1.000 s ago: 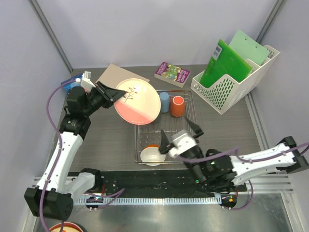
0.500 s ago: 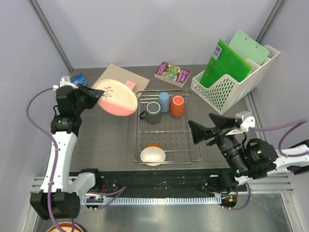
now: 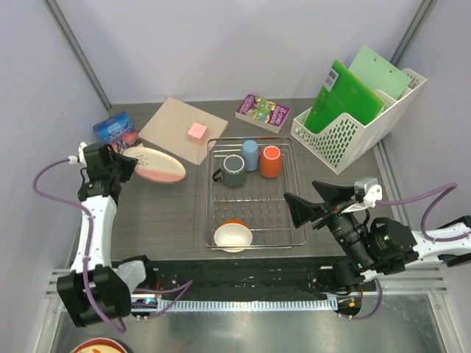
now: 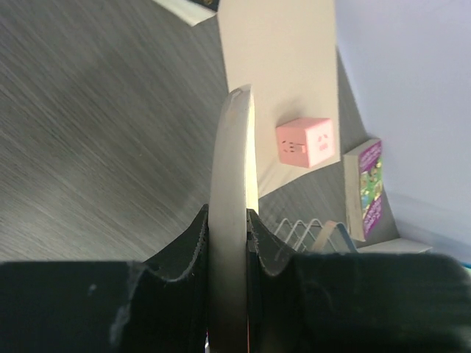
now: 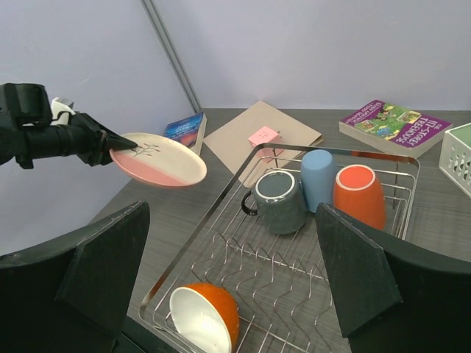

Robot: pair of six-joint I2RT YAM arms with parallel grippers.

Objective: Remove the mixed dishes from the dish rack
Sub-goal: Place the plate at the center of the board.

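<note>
My left gripper (image 3: pixel 126 161) is shut on the rim of the pink round plate (image 3: pixel 156 164), held tilted above the table left of the dish rack (image 3: pixel 255 193); the left wrist view shows the plate (image 4: pixel 232 206) edge-on between the jaws. In the rack sit the dark grey mug (image 3: pixel 234 170), light blue cup (image 3: pixel 250 155), orange mug (image 3: pixel 270 161) and, at the near end, the small bowl (image 3: pixel 233 235). My right gripper (image 3: pixel 311 202) is open and empty, raised at the rack's right near side. The right wrist view shows the plate (image 5: pixel 158 159), grey mug (image 5: pixel 278 201) and bowl (image 5: pixel 204 317).
A tan board (image 3: pixel 183 128) with a pink cube (image 3: pixel 196 131) lies behind the plate. A blue packet (image 3: pixel 114 127) is at far left, a purple book (image 3: pixel 263 112) behind the rack. A white perforated file holder (image 3: pixel 358 121) with green folders stands at back right.
My left arm has carried the plate away from the rack, leftward and down, tilting it. My right arm has drawn back from over the rack to its right side.
</note>
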